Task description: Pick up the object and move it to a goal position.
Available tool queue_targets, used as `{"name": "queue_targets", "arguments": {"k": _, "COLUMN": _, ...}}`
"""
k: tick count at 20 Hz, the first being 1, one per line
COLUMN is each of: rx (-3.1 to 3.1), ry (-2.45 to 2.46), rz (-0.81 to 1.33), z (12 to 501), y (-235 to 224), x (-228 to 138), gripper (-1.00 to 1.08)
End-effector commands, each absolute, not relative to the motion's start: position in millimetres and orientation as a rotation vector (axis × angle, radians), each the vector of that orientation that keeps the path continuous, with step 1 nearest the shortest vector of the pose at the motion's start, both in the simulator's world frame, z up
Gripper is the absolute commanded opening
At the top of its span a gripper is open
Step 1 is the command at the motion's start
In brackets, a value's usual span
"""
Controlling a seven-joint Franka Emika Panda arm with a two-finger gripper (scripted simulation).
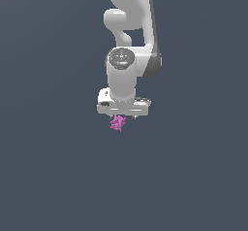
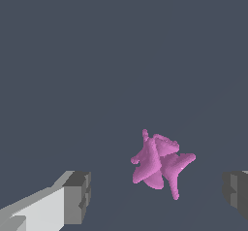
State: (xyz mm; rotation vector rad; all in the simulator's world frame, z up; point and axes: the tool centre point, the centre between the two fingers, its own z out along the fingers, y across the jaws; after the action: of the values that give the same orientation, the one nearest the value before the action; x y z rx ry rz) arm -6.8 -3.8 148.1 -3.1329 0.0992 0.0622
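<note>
We see a flat, featureless slate-grey ground (image 1: 48,176) filling both views, with no container anywhere on it. Over it stands the arm (image 1: 131,36), smooth glossy white with rounded joints and a dark grey band along one side, reaching straight down. At its end sits the gripper (image 1: 123,114), a broad white bar; in the exterior view its fingers barely show below it. In the wrist view the fingers (image 2: 77,196) are blocky, white with dark grey ridged pads, and they stand wide apart, touching nothing.

The object (image 1: 117,123) is a tiny magenta-pink clump of curved spikes and flared lobes, matte and irregular, much narrower than the gripper. In the exterior view it lies just below the gripper, at about 7 o'clock from its middle. In the wrist view the object (image 2: 160,164) lies between the two fingers, nearer neither clearly, and apart from both.
</note>
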Motion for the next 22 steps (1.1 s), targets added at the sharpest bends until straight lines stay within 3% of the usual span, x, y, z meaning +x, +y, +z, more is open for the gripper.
{"name": "queue_targets", "arguments": {"k": 1, "rx": -3.133, "ry": 0.099, "rz": 0.062, "z": 148, "y": -4, "x": -7, "gripper": 1.0}}
{"name": "queue_targets", "arguments": {"k": 22, "rx": -3.12, "ry": 0.235, "rz": 0.03, "z": 140, "y": -26, "x": -11, "gripper": 1.0}}
